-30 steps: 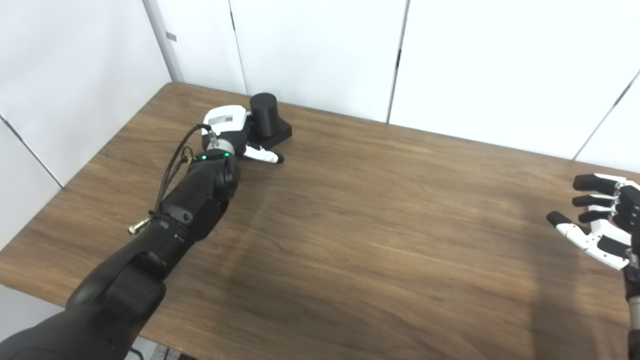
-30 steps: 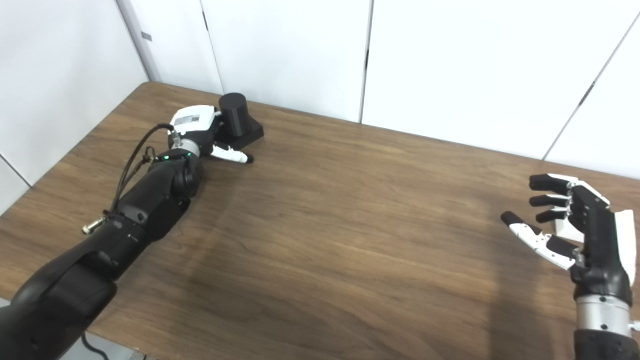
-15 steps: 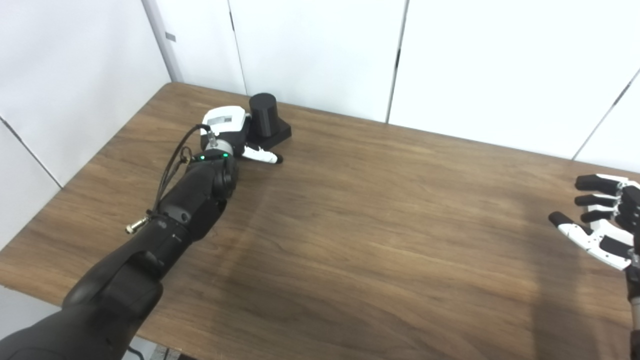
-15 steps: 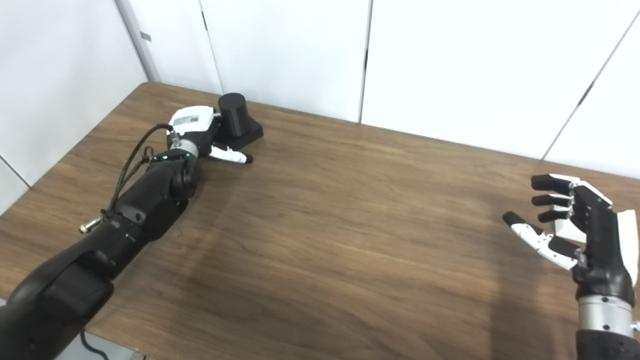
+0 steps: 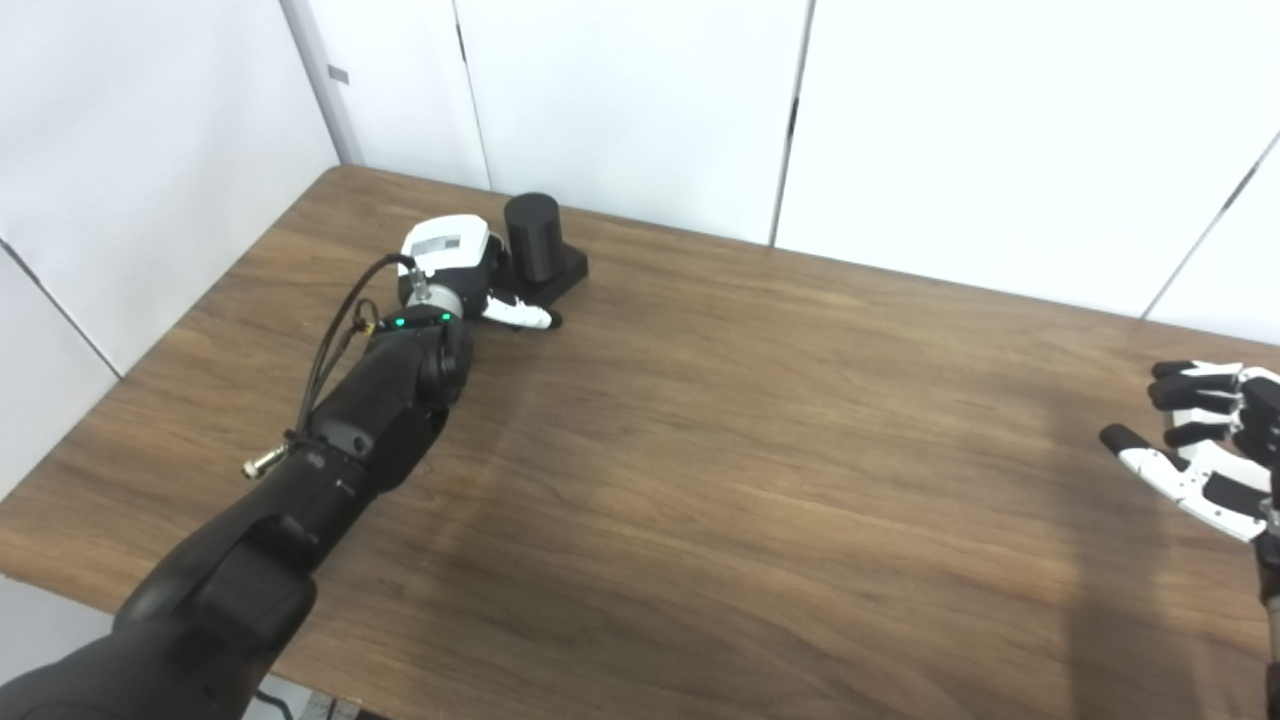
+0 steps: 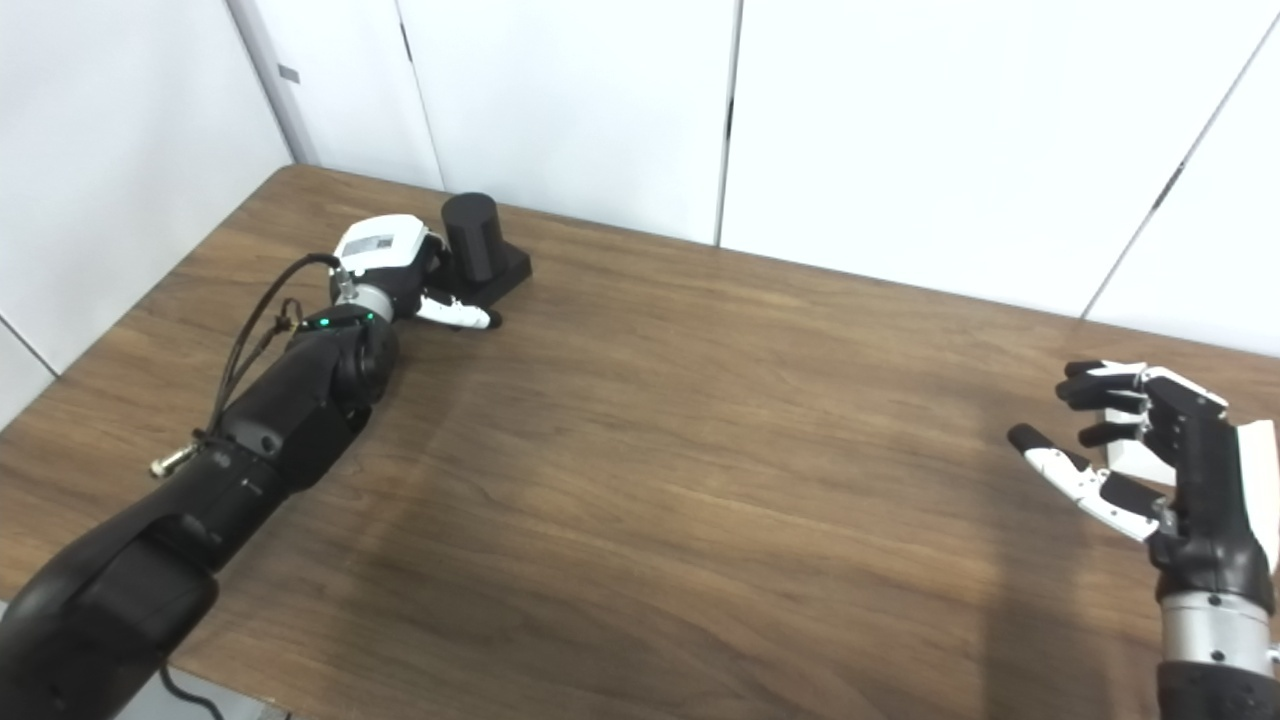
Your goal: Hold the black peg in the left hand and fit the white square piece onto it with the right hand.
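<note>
So the black peg [image 6: 473, 238] is sitting upright on its square black base at the far left corner of the wooden worktop [image 6: 680, 450], close to the back wall. The left hand [image 6: 400, 270] is stretched out right up against it, white back plate facing up, thumb [image 6: 455, 315] lying out along the near side of the base. The fingers go behind the peg where I can't see them, so honestly can't tell if it's got a grip or is just parked beside it.

Way over at the right side of the worktop, well apart from all that, the right hand [image 6: 1165, 450] is held with the fingers curled inward and the thumb sticking out toward the left. There's a white square piece [image 6: 1135, 455] sitting inside that curl, between the fingers and the palm. The thumb looks clear of it, and I can't make out whether the fingers are actually pressing on it or just cupped around it. In the left eye view that hand is half cut off by the edge.
</note>
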Controlling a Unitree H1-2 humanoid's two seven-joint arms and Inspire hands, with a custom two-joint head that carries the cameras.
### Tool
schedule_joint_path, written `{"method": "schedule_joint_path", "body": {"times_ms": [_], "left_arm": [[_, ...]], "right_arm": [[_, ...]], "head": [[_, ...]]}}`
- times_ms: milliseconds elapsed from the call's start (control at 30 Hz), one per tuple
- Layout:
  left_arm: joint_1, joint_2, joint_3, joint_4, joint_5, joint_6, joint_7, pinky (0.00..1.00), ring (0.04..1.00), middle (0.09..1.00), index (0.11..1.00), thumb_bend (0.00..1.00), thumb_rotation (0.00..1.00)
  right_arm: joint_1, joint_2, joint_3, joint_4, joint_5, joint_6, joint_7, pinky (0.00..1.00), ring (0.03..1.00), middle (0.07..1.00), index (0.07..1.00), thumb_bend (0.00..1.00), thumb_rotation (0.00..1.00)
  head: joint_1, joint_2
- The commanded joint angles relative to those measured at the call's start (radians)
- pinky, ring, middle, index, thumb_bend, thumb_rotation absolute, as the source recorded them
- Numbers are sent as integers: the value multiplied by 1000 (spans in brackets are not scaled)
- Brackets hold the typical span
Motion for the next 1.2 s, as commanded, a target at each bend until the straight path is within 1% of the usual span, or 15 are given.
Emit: {"method": "schedule_joint_path", "body": {"times_ms": [0,33,67,133,267,400,533,633,767,800,967,1100,1167], "left_arm": [[-8,28,17,-27,-11,-22,10,871,962,902,586,755,286],[-3,27,20,-31,-19,-29,13,864,955,896,530,615,165],[1,25,25,-33,-26,-36,16,858,951,893,511,568,124],[8,21,33,-38,-39,-49,18,852,947,890,494,529,88],[20,19,42,-56,-63,-63,16,837,943,887,487,520,75],[31,18,48,-69,-86,-79,10,833,946,886,487,519,73],[45,15,51,-76,-103,-95,10,803,942,884,486,520,69],[60,8,59,-96,-133,-114,1,826,950,891,485,522,62],[76,11,50,-113,-167,-167,-27,877,961,898,485,524,57],[79,13,46,-117,-178,-187,-35,875,960,898,485,524,57],[99,12,38,-148,-232,-297,-66,844,961,898,487,525,59],[105,7,25,-167,-252,-359,-87,795,950,895,487,525,63],[109,5,18,-185,-265,-381,-107,792,948,897,487,525,65]], "right_arm": [[-23,-11,-13,-41,5,-12,-2,460,618,661,492,495,114],[-24,-11,-13,-40,5,-13,-3,460,620,661,491,495,114],[-25,-12,-12,-39,4,-16,-3,459,620,660,491,496,114],[-27,-13,-12,-38,1,-16,-4,458,620,659,491,496,114],[-28,-11,-12,-42,2,-2,-1,454,623,664,491,495,114],[-29,-13,-13,-35,9,-15,-2,452,625,666,491,495,114],[-30,-6,-18,-47,15,9,-1,461,631,671,491,495,114],[-30,-7,-18,-48,18,9,0,465,636,675,492,495,115],[-31,-6,-16,-53,16,18,-1,466,637,675,492,495,114],[-31,-4,-16,-55,13,23,-2,466,638,675,491,495,114],[-32,-5,-12,-59,10,30,-1,461,630,676,491,495,115],[-34,-7,-8,-53,2,18,-4,452,618,664,491,495,116],[-37,-8,-6,-49,-4,10,-7,449,614,659,491,496,116]], "head": [[1,1],[1,1],[4,2],[5,2],[5,2],[4,2],[3,4],[3,4],[3,4],[3,4],[-12,3],[-18,3],[-24,3]]}}
